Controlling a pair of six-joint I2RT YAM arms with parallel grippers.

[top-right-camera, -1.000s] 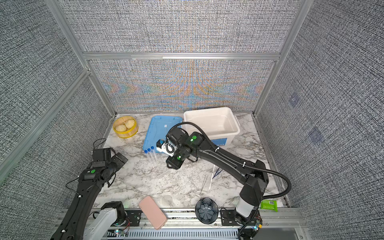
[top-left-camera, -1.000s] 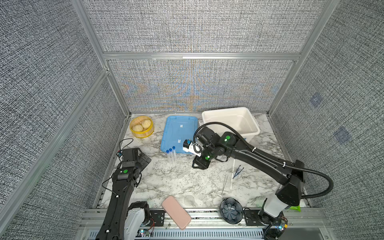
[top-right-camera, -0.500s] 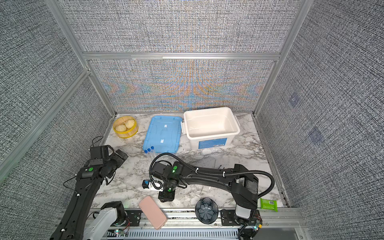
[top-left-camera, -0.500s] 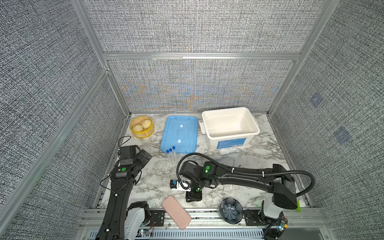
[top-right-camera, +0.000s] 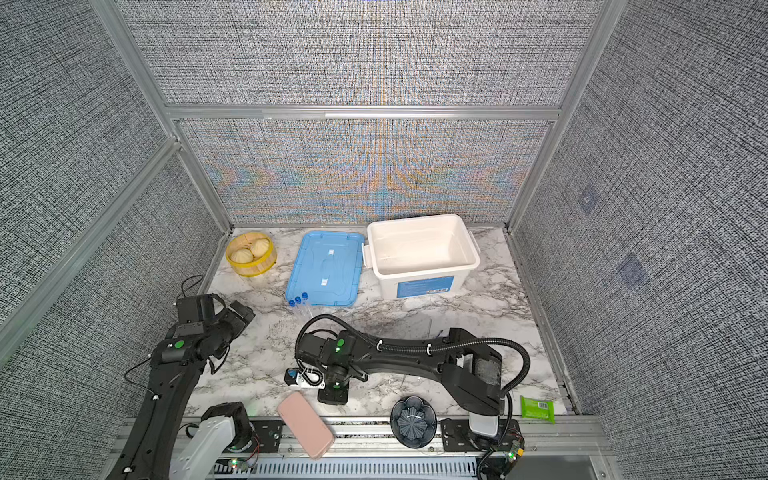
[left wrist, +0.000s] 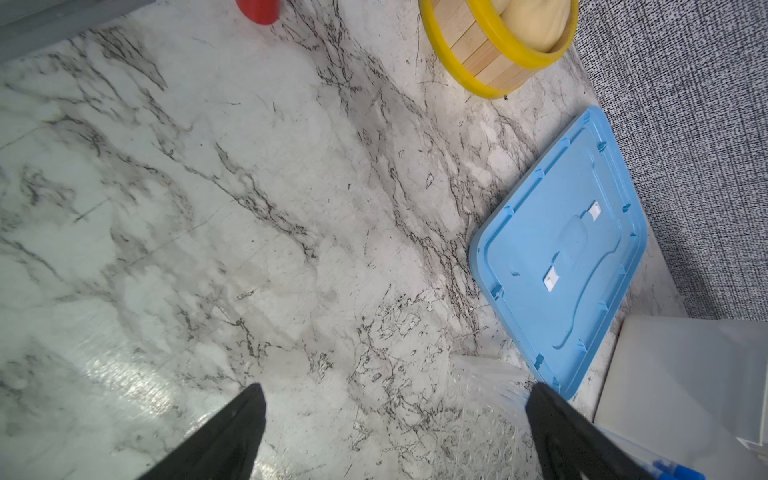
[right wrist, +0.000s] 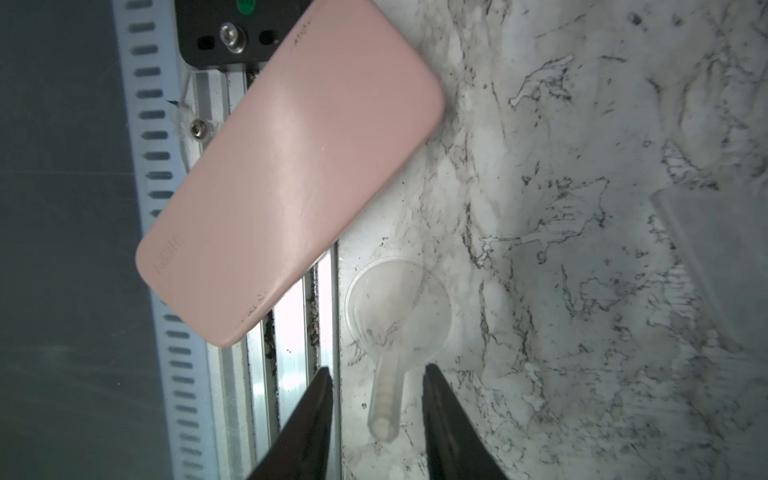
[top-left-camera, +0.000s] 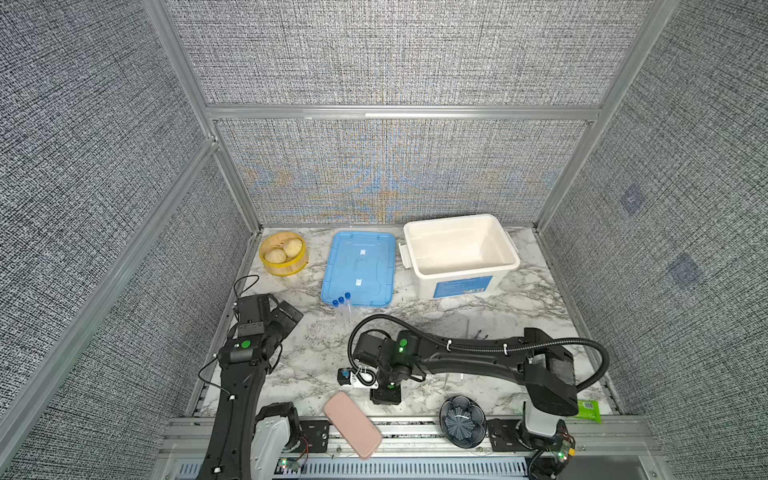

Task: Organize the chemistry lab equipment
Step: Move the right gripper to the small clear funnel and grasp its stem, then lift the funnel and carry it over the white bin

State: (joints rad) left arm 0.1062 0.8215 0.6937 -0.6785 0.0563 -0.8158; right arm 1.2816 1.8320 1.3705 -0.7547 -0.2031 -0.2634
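We list: clear funnel mouth down on counter (right wrist: 561, 216), stem rising between our right fingers (right wrist: 311, 424), parted, untouching; pink case (right wrist: 291, 166) beside its mouth, counter edge close. Left fingers (left wrist: 224, 440) spread wide, blue-capped tubes (top-left-camera: 341, 302) nearby.

My count of the table, kind by kind, from the remote station.
In both top views I count three blue-capped tubes (top-left-camera: 341, 300), one blue lid (top-left-camera: 359, 266), one white bin (top-left-camera: 424, 284), one yellow basket (top-left-camera: 286, 271) holding two buns (top-left-camera: 276, 255), one pink case (top-left-camera: 352, 424), one dark flower bowl (top-left-camera: 463, 419) and one green packet (top-left-camera: 589, 410); my right wrist view adds one clear funnel (right wrist: 397, 307), my left wrist view one red cup (left wrist: 257, 8). On the lid I count two white tabs (top-left-camera: 362, 252), on the bin one blue label (top-left-camera: 461, 286).
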